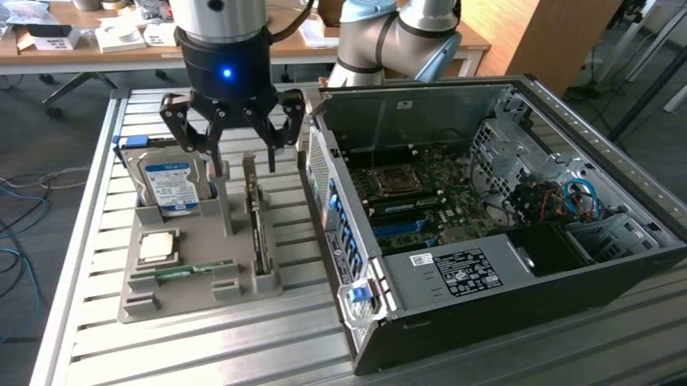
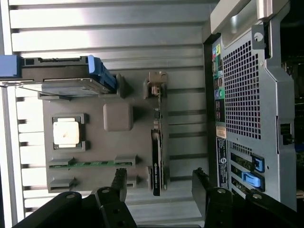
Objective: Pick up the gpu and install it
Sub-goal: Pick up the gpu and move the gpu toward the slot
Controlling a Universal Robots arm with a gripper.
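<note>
The gpu (image 1: 257,221) stands on its edge in a slot of the grey parts tray (image 1: 161,301), a thin dark card with a metal bracket at its far end. My gripper (image 1: 244,161) hangs above the card's near half, open, its black fingers (image 1: 218,165) spread to either side and touching nothing. In the wrist view the gpu (image 2: 157,156) runs edge-on straight between the two fingertips (image 2: 118,178), with my gripper (image 2: 159,178) centred over it. The open computer case (image 1: 494,201) lies on its side beside the tray, motherboard (image 1: 429,193) exposed.
On the tray (image 2: 95,142) also sit a hard drive (image 1: 172,185) with a blue-white label, a square processor (image 1: 158,245) and a green memory stick (image 1: 193,268). The case's rear panel (image 2: 247,95) stands close beside the gpu. Everything rests on a slatted aluminium table (image 1: 215,346).
</note>
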